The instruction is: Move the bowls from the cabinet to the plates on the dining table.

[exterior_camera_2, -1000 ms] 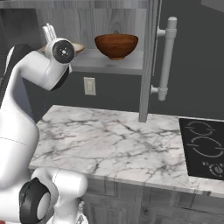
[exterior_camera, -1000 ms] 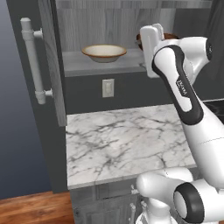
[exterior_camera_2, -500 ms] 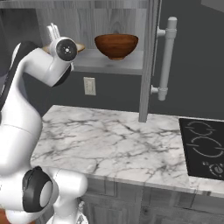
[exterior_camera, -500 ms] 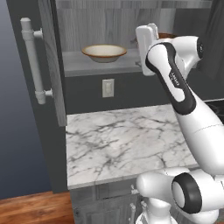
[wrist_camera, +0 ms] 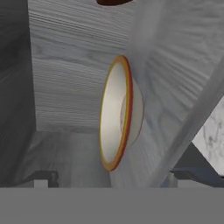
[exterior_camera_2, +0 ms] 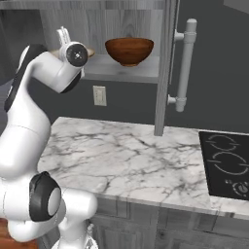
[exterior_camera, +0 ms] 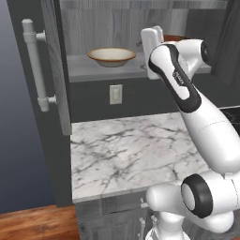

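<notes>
Inside the open cabinet [exterior_camera: 56, 70] sit 2 bowls, the beige bowl [exterior_camera: 111, 56] on the shelf's left and the wooden bowl [exterior_camera_2: 129, 50] right; the gripper [wrist_camera: 111, 177], spread wide, should straddle the beige rim squarely before closing.

Kitchen: marble counter [exterior_camera_2: 121, 160], black stove [exterior_camera_2: 226, 163], grey cabinet [exterior_camera: 56, 65], bowls on shelf.

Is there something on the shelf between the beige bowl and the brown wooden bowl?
In the right base view, only the robot's hand comes between the beige bowl and the wooden bowl; the shelf there looks bare.
</notes>
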You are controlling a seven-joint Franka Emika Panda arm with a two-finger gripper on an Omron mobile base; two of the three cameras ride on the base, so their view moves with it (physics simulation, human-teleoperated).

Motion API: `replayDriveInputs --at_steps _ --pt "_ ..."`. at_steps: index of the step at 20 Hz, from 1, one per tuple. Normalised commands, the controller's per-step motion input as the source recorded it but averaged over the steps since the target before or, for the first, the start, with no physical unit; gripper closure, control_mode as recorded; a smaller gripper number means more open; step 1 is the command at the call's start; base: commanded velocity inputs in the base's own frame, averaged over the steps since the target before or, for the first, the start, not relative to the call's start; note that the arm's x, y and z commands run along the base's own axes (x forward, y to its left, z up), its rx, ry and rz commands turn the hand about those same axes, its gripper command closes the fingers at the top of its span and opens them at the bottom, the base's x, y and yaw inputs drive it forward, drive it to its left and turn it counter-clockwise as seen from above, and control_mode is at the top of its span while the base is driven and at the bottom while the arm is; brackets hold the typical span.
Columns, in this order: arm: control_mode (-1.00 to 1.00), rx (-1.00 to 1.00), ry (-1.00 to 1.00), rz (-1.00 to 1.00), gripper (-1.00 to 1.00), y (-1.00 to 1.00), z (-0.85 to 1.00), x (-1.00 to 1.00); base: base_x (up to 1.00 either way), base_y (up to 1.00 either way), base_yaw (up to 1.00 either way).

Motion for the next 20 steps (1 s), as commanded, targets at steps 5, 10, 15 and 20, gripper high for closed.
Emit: replayDriveInputs --at_steps 5,10,15,20 --pt "-1.00 0.01 0.00 -0.01 -1.00 0.00 -0.03 0.34 0.00 0.00 0.00" --pt "-1.00 0.01 0.00 -0.01 -1.00 0.03 -0.01 0.38 0.00 0.00 0.00" --pt "-1.00 0.01 0.02 -0.01 -1.00 0.05 -0.01 0.38 0.00 0.00 0.00" --pt "-1.00 0.02 0.03 0.00 -1.00 0.06 -0.04 0.38 0.00 0.00 0.00"
